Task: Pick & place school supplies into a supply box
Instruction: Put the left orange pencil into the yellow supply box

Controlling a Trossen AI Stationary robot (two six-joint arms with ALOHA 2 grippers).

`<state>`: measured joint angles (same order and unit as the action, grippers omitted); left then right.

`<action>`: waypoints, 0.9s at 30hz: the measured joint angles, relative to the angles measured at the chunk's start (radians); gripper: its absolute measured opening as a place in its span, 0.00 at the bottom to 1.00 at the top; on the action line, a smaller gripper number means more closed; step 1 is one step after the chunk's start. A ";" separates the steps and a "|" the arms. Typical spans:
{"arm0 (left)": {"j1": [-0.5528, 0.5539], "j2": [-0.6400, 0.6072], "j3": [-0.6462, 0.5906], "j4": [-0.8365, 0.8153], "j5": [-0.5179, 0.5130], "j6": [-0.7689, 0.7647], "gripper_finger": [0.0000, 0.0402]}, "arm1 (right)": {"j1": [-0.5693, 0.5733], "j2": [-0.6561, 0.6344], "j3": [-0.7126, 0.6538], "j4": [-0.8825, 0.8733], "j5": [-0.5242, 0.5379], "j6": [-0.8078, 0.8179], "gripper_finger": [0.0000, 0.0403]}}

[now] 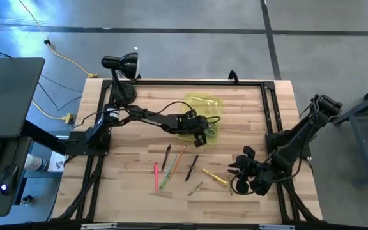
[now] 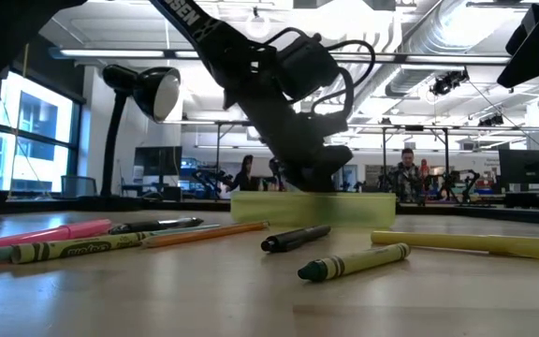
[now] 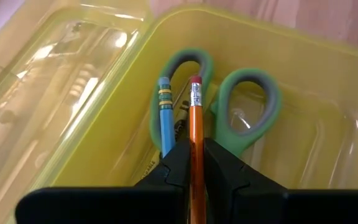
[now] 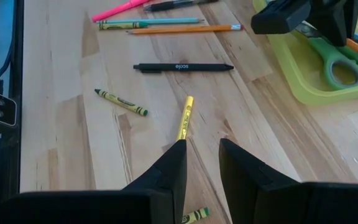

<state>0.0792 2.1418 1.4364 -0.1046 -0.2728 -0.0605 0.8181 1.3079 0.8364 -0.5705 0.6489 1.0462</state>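
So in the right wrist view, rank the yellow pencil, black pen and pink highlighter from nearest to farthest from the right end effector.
1. Yellow pencil, just ahead of the right end effector.
2. Black pen, crosswise mid-table.
3. Pink highlighter, at the far edge.

Left arm extended, right arm held back

The left gripper (image 1: 200, 130) reached out over mid-table, fingers (image 3: 178, 163) clamped on something thin; the right gripper (image 4: 202, 163) hovered near the right edge, fingers parted.

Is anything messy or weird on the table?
Nothing is broken or spilled. Loose supplies lie scattered on the table: a black pen, a yellow pencil, a green crayon. The left gripper holds an orange pencil over the supply box.
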 joint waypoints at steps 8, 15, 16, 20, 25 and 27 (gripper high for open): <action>-0.001 -0.001 0.001 0.056 -0.110 0.014 0.17 | 0.000 0.000 0.000 0.000 0.001 -0.018 0.18; -0.002 -0.001 0.001 0.051 -0.099 0.013 0.17 | 0.000 0.000 0.000 0.000 0.001 -0.034 0.18; -0.002 -0.001 0.001 0.052 -0.098 0.008 0.17 | 0.000 0.000 0.000 0.000 0.002 -0.034 0.18; -0.002 -0.001 0.001 0.089 -0.039 -0.006 0.17 | 0.000 0.000 0.000 0.000 0.002 -0.034 0.18; 0.003 -0.001 0.001 0.092 0.012 -0.112 0.18 | 0.000 0.000 0.000 0.000 0.002 -0.034 0.18; 0.008 -0.001 0.001 0.098 0.053 -0.132 0.20 | 0.000 0.000 0.000 0.000 0.002 -0.034 0.18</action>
<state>0.0868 2.1410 1.4372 -0.0063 -0.2196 -0.1927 0.8181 1.3079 0.8364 -0.5705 0.6506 1.0122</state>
